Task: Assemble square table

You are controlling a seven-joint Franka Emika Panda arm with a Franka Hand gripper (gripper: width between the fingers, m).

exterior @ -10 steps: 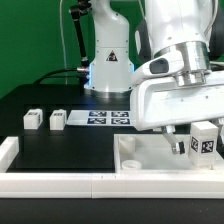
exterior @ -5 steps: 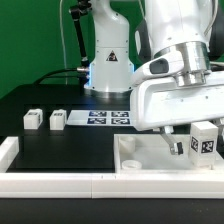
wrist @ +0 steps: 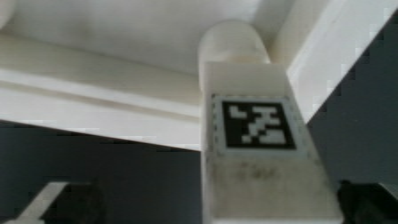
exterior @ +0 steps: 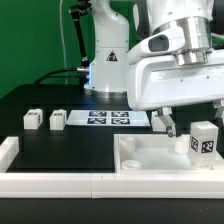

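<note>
The white square tabletop lies rim-up at the exterior view's right front. One tagged white leg stands upright in its right part, and the wrist view shows it too. My gripper hangs just above that leg, open, with one dark finger to the leg's left. In the wrist view my gripper has its jaws apart on either side of the leg, one finger well clear of it. Two more tagged legs lie on the black table at the left.
The marker board lies flat behind the tabletop, in front of the arm's base. A long white border rail runs along the front edge, with a raised end at the left.
My gripper has risen from around the leg and its jaws are apart. The leg stays standing in the tabletop.
</note>
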